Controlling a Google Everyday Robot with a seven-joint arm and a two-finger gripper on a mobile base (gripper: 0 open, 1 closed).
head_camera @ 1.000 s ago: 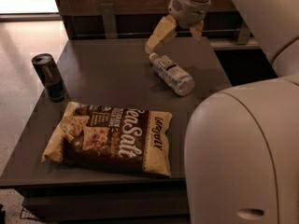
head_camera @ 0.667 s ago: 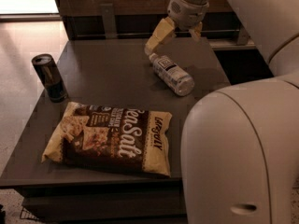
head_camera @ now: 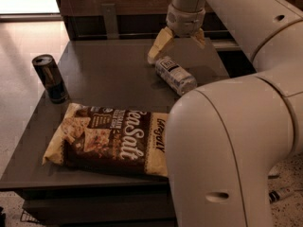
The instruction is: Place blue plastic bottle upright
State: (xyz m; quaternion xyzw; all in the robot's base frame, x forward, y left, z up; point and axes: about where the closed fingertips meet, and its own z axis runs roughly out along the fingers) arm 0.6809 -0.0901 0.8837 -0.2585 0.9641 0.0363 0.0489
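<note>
The blue plastic bottle (head_camera: 175, 75) lies on its side on the dark table (head_camera: 109, 65), toward the far right, its body pointing from far left to near right. My gripper (head_camera: 178, 44) hangs just above and behind the bottle's far end, open, with one tan finger (head_camera: 158, 46) at the left and the other at the right. It holds nothing. The bottle's cap end is not clearly visible.
A dark slim drink can (head_camera: 50, 78) stands upright at the table's left edge. A large brown snack bag (head_camera: 111, 140) lies flat near the front. My white arm (head_camera: 236, 141) fills the right foreground and hides the table's right front part.
The gripper has stayed over the bottle's far end. The bottle, can and bag have not moved.
</note>
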